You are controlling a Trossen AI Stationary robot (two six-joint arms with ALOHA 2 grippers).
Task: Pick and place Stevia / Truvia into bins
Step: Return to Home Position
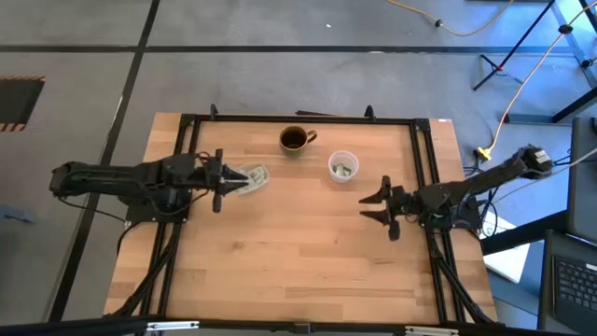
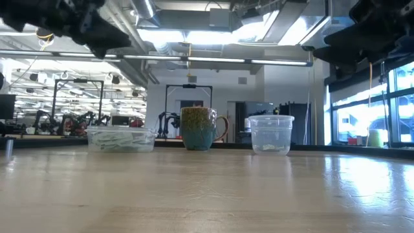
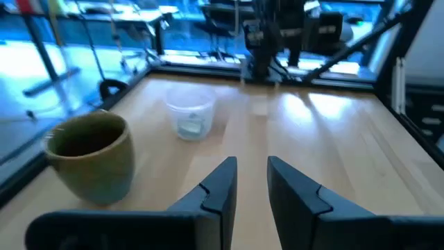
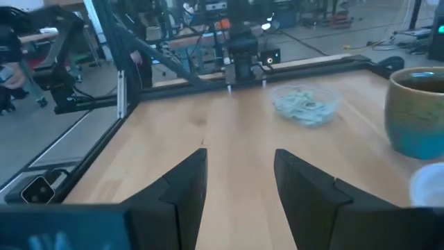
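Left gripper (image 3: 251, 167) fingers barely apart by tub (image 2: 120, 129), right gripper (image 4: 239, 160) wider near table (image 1: 308, 271) edge, both empty.

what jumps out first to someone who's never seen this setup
Three containers stand near the table's far edge: a dark mug in the middle, a shallow clear tub of pale green sachets on the left arm's side, a small round cup on the right arm's. Both arms hang above the table, the left end effector beside the tub, the right end effector short of the cup, each open and empty.
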